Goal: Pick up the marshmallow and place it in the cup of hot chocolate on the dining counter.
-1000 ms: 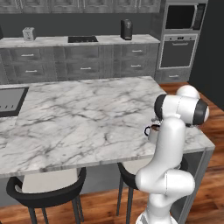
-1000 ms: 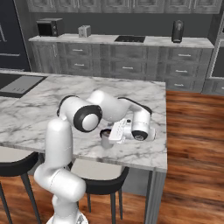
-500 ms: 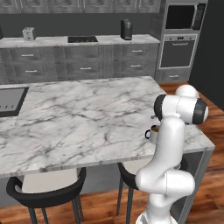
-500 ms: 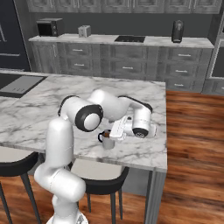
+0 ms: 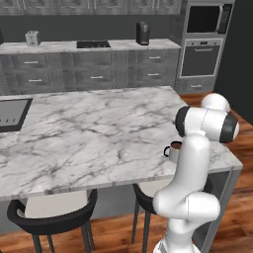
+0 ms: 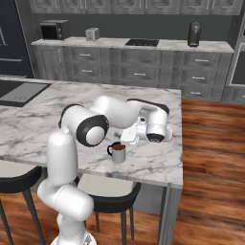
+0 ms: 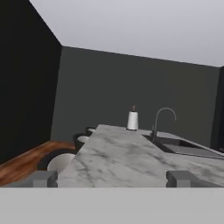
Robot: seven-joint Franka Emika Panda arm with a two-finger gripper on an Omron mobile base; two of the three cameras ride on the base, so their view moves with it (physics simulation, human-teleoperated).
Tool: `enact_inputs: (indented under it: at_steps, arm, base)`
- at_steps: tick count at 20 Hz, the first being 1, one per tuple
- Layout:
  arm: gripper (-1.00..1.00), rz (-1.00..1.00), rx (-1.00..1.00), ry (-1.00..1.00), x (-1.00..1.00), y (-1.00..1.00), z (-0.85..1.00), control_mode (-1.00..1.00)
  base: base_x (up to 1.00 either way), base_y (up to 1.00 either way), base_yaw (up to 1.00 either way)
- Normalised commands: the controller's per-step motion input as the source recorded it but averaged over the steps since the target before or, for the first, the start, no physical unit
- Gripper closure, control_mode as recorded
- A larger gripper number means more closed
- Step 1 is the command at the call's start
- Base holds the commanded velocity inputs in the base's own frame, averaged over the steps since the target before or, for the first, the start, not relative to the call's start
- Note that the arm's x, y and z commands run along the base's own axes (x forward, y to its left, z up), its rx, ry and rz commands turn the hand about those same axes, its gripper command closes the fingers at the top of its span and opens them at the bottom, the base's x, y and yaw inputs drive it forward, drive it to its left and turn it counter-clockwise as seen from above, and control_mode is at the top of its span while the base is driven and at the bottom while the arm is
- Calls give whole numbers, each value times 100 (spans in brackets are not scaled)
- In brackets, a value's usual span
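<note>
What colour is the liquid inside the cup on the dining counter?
Dark brown, inside the light grey cup of hot chocolate; it shows best in the right base view.

From the left base view, the robot's own forearm covers only the right edge of the cup of hot chocolate (image 5: 172, 149), leaving its rim and dark handle showing beside the arm. The end effector itself is in plain view beside the wrist in the right base view, with its jaws open. In the hand view only the very tips of its fingers (image 7: 43, 178) poke up, spread wide apart. The marshmallow is too small to make out anywhere near the end effector. The table (image 5: 99, 128) runs off the left edge.
</note>
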Motion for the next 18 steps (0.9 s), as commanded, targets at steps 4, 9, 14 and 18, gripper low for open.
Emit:
enact_inputs:
  at_steps: [4, 9, 14, 18]
  arm:
    - [-100, 0, 0, -12, -55, 0, 49, -100]
    - [-100, 0, -2, -23, -89, 9, 50, -100]
    - [-100, 0, -3, -33, -89, 8, 71, -100]
    - [-100, 0, 0, -30, -61, 6, 96, -100]
  base:
    - [0, 0, 0]
    - [0, 0, 0]
    - [0, 0, 0]
    - [0, 0, 0]
